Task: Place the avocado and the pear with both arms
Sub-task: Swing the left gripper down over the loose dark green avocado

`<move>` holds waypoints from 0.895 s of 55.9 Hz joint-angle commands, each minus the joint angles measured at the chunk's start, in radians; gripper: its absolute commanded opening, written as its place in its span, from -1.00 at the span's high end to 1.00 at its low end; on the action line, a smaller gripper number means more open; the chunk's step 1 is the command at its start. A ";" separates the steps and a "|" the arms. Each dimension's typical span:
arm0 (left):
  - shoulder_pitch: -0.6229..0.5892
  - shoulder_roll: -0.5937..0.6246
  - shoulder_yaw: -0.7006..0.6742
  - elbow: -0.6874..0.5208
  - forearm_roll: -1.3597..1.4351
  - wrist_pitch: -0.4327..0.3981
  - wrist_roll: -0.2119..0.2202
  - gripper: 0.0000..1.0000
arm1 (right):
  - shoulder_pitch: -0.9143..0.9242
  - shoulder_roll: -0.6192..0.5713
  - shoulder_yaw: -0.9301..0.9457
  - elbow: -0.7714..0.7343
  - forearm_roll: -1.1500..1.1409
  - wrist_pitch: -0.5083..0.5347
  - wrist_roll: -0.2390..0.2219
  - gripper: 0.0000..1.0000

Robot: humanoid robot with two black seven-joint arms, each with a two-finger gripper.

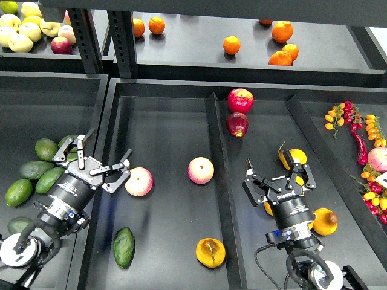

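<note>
The dark green avocado [124,246] lies in the middle tray near its front left. The orange-yellow pear [210,252] with a dark blotch lies in the same tray, front right. My left gripper [100,158] is open and empty. It hovers over the wall between the left bin and the middle tray, above and left of the avocado. My right gripper [280,180] is open and empty over the right compartment, up and right of the pear.
Several avocados [46,149] lie in the left bin. Two pink-yellow apples [139,181] [201,170] sit in the middle tray and two red apples [240,100] behind the divider [216,139]. More pears [292,159] [325,222] surround my right gripper. Oranges [231,45] sit on the shelf.
</note>
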 commanded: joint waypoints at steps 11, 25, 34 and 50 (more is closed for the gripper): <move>-0.316 0.212 0.357 0.003 0.076 0.000 0.082 -1.00 | 0.059 0.000 0.003 -0.009 0.001 -0.075 0.000 -0.99; -0.697 0.271 0.769 0.002 0.082 0.000 0.082 -1.00 | 0.119 0.000 0.004 -0.021 -0.001 -0.117 0.000 -0.99; -0.841 0.264 0.980 0.031 0.175 0.000 0.082 -1.00 | 0.135 0.000 0.004 -0.022 -0.001 -0.137 0.000 -0.99; -0.822 0.150 1.158 0.124 0.500 0.000 0.082 -1.00 | 0.137 0.000 0.004 -0.022 -0.001 -0.135 0.000 -0.99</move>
